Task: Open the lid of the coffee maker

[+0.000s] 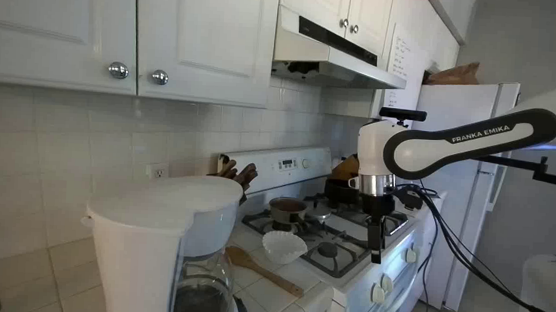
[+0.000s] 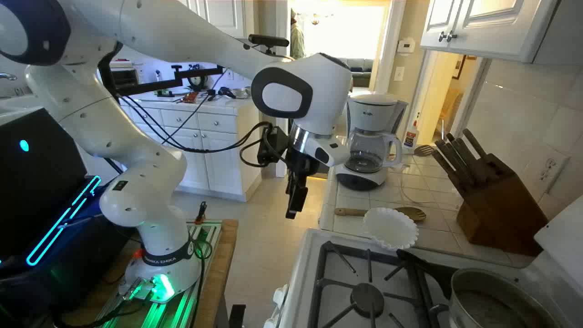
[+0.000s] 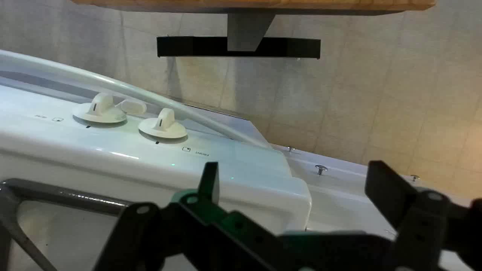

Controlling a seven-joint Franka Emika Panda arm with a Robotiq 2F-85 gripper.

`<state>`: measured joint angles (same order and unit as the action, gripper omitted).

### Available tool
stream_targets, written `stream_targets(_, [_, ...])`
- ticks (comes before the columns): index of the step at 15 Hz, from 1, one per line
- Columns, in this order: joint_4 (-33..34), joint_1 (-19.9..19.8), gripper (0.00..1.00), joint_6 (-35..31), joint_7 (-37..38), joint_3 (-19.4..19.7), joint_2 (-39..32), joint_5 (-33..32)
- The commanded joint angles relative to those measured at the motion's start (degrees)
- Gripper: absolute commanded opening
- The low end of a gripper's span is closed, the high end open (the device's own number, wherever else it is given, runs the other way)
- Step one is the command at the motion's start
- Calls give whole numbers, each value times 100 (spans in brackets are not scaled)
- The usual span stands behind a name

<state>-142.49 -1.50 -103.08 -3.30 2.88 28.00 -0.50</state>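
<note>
Wooden spoon and coffee filter lie between coffee maker and stove.

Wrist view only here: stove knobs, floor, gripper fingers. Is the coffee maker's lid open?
Observer: No, shut. In both exterior views the lid lies flat across the top of the coffee maker.
Operator: Am I touching it?
Observer: No. In an exterior view the gripper hangs well apart from it.
Operator: Anything in its lower bay?
Observer: Yes, the glass carafe sits there.
</note>
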Motion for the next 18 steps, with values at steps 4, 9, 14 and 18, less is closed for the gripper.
stream_targets(4, [7, -10, 100, 8, -4, -8, -2, 4])
stream_targets(9, [7, -10, 100, 8, -4, -8, -2, 4])
stream_targets(14, [7, -10, 100, 8, -4, -8, -2, 4])
stream_targets(18, [118, 38, 100, -183, 640, -135, 122, 470])
